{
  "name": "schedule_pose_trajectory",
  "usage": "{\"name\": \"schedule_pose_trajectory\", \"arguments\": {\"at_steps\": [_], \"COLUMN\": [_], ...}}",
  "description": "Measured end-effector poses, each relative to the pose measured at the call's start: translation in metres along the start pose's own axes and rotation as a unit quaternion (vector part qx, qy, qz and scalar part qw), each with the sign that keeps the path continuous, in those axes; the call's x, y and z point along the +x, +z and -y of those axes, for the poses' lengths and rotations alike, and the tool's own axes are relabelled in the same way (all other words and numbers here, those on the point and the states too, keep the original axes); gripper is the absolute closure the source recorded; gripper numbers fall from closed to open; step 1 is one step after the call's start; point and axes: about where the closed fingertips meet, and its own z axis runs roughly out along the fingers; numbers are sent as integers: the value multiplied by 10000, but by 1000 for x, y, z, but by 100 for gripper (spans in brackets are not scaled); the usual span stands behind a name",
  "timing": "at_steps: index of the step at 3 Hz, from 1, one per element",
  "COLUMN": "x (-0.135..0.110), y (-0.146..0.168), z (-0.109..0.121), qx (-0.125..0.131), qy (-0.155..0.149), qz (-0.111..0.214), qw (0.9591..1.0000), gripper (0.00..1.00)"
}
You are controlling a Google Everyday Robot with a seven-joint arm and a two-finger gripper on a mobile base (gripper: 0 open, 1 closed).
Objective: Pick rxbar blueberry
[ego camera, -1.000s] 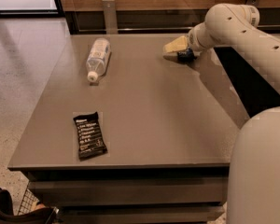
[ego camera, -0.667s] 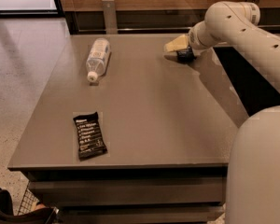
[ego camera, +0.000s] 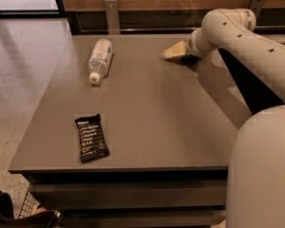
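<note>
Down at the front left corner, below the surface (ego camera: 147,108), a bit of wire basket (ego camera: 29,207) is showing, with something dark beside it that I cannot make out. On the right, the robot's big white body (ego camera: 261,175) is filling the near corner, and its arm (ego camera: 256,42) is reaching from there toward the back.

Nearest on the grey surface, 1 black bar wrapper (ego camera: 91,137) with white text lines is lying flat near the front left edge, its long side running front to back. Farther back on the left, 1 clear plastic water bottle (ego camera: 99,60) is lying on its side, white cap pointing toward the front.

At the far right, the gripper (ego camera: 171,54) is sitting low over the surface, its tan tip pointing left. Whether it is spread or pressed together I cannot tell from here. The rxbar blueberry (ego camera: 190,59) is showing only as a small dark sliver just under the gripper, mostly hidden, well apart from the black wrapper and the bottle.
</note>
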Motion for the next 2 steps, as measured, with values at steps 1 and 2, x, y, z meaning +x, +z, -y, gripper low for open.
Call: {"name": "schedule_pose_trajectory", "arguments": {"at_steps": [1,2], "x": [10,7], "y": [11,8], "z": [-8,-8], "qx": [91,93], "qy": [-142,-145], "qz": [-89,-91], "qw": [9998,9998], "gripper": [0,9]}}
